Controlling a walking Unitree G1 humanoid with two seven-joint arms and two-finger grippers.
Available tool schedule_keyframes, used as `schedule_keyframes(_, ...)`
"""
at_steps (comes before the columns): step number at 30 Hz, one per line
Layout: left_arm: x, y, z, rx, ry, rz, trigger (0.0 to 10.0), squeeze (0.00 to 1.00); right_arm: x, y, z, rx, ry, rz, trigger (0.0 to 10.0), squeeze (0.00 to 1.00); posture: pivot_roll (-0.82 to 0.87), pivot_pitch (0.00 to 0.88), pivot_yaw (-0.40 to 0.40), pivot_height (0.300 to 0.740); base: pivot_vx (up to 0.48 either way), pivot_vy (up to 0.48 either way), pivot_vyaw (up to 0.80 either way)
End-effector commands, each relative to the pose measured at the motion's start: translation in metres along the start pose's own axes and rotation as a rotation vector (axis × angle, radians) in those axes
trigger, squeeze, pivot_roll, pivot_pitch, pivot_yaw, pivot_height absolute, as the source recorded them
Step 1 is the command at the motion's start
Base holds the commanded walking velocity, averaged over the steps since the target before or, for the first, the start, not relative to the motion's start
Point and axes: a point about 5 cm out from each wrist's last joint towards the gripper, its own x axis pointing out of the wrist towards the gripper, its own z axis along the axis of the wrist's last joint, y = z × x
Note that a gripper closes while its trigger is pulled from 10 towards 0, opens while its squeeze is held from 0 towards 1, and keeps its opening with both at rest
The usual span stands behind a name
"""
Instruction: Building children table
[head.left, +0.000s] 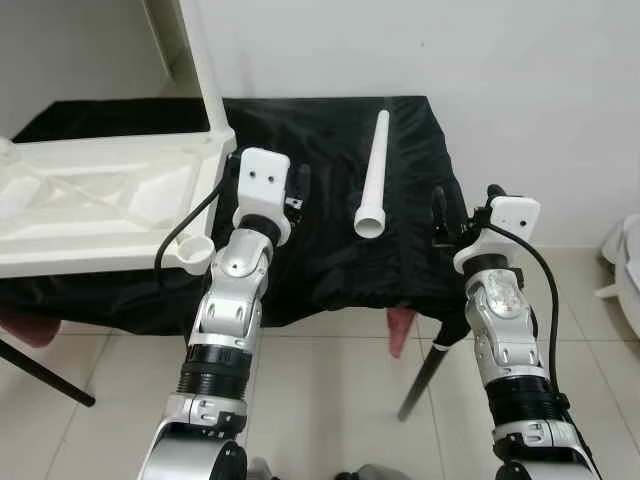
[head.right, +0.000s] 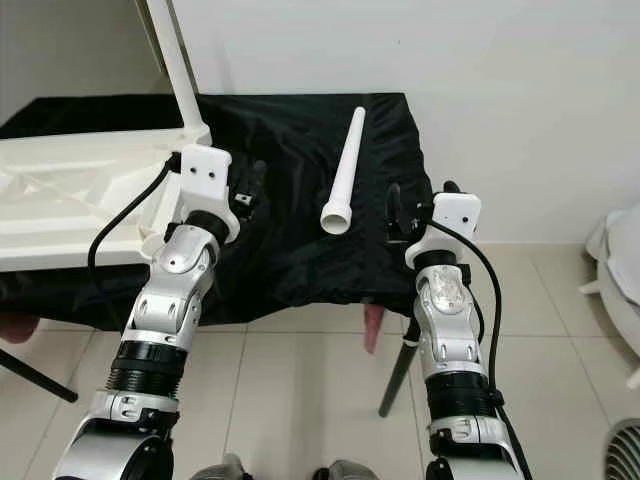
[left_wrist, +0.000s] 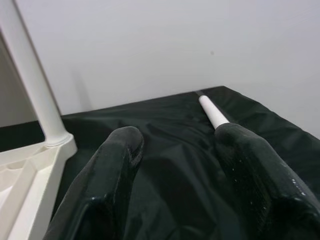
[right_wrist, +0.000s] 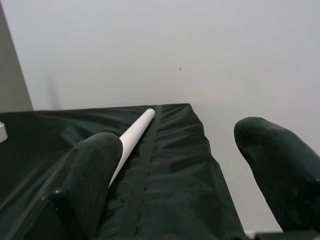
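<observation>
A white wall (head.left: 500, 60) and pale tiled floor (head.left: 330, 400) frame a work table draped in black cloth (head.left: 330, 250). On the cloth lies the inverted white plastic tabletop (head.left: 90, 205), one leg (head.left: 195, 60) already standing upright in its corner socket. An unfilled corner socket (head.left: 195, 255) sits at the near corner, just beside the left arm. A loose table leg (head.left: 373, 175) lies flat on the cloth, its flared open end toward the robot.

Left gripper (left_wrist: 175, 165): raised over the cloth, wrist level, fingers (left_wrist: 110, 170) spread wide and empty. The loose leg runs ahead of, and just outside, the far finger; the fitted leg stands outside the other finger.

Right gripper (right_wrist: 185, 170): raised at the table's near right edge, fingers (right_wrist: 90, 170) spread wide and empty. The loose leg lies ahead of the fingers, passing behind the finger nearer the table's middle.

Likely step: reaching for the loose leg, which lies between the two grippers and touches neither.

Risks, as judged from this layout:
- The round, smooth leg may roll on the slack cloth if one finger meets it first.
- A grasp near one end may let the long leg droop or swing.
- The left arm's cable (head.left: 185, 230) hangs close to the empty socket and may snag the tabletop.
- The cloth may bunch between closing fingers.
</observation>
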Motion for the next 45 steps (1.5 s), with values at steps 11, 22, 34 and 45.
schedule_keyframes(11,0.002,0.007,-0.002,-0.052,0.025,0.07,10.0,0.0,0.0,-0.005,-0.006,-0.009,0.034,-0.018,10.0,0.0,-0.05,0.0,0.023,0.74,0.0,0.056,0.0)
schedule_keyframes(22,0.005,0.007,0.0,-0.059,0.026,0.066,10.0,0.0,0.002,-0.004,-0.006,-0.008,0.035,-0.032,10.0,0.0,-0.05,0.0,0.033,0.74,0.0,0.386,0.0)
schedule_keyframes(34,0.008,0.006,0.003,0.01,0.008,0.057,10.0,0.0,0.003,-0.007,-0.007,-0.012,0.044,-0.053,10.0,0.0,-0.06,0.0,0.037,0.74,0.0,0.07,0.0)
schedule_keyframes(45,0.008,0.006,0.005,0.08,-0.004,0.046,10.0,0.0,0.008,-0.009,-0.007,-0.035,0.054,-0.077,10.0,0.0,-0.05,0.0,0.038,0.74,0.0,0.0,0.0)
